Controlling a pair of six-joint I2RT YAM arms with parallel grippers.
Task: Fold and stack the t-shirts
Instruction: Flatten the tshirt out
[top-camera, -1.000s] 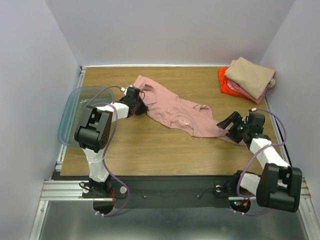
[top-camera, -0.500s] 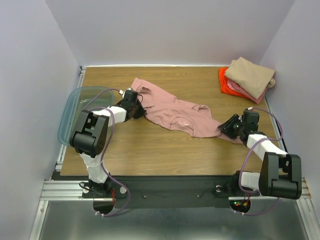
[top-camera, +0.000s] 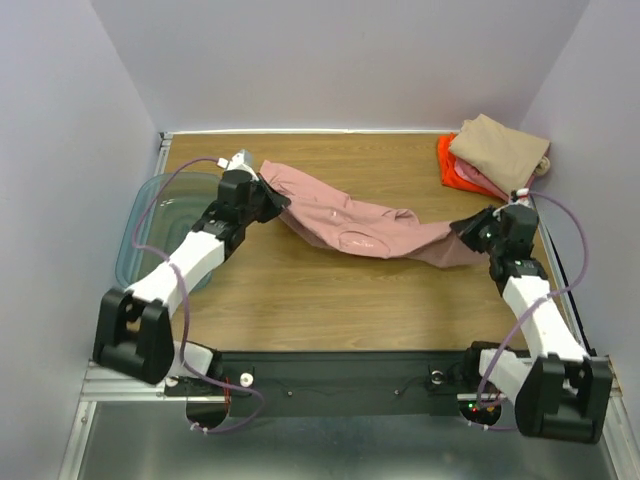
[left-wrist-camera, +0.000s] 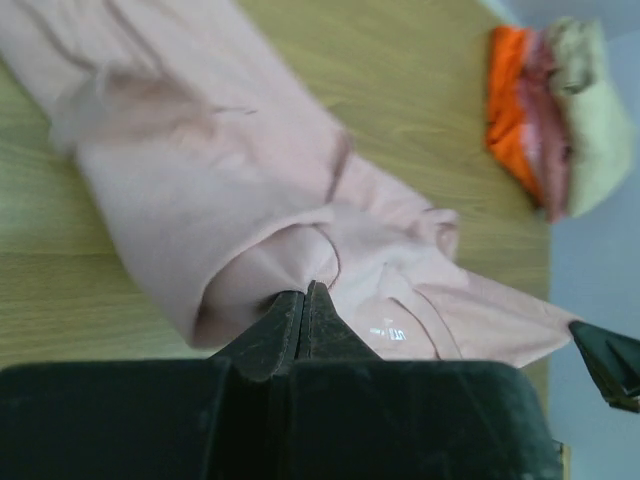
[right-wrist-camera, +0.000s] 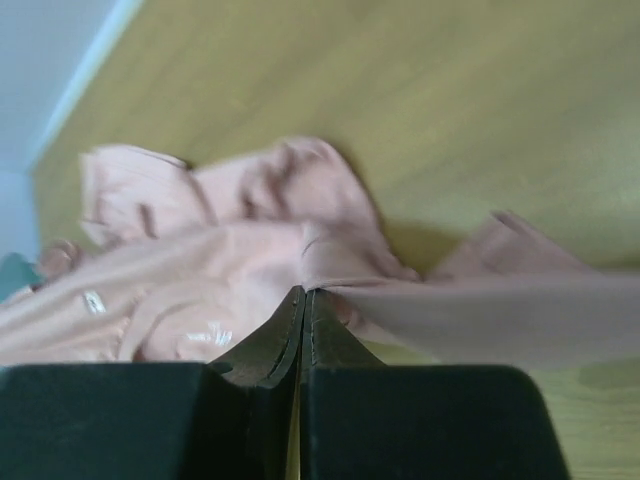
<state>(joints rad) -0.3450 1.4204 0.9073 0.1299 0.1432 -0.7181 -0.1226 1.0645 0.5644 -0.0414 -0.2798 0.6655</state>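
Pink tee strung between two pinches

Clamped at the left end by left gripper, jaws pressed together on cloth; clamped likewise at the right end by right gripper. Pulled into a long band across the table, probably to draw out bunching before laying flat. Kept apart from stack, leaving folding room.
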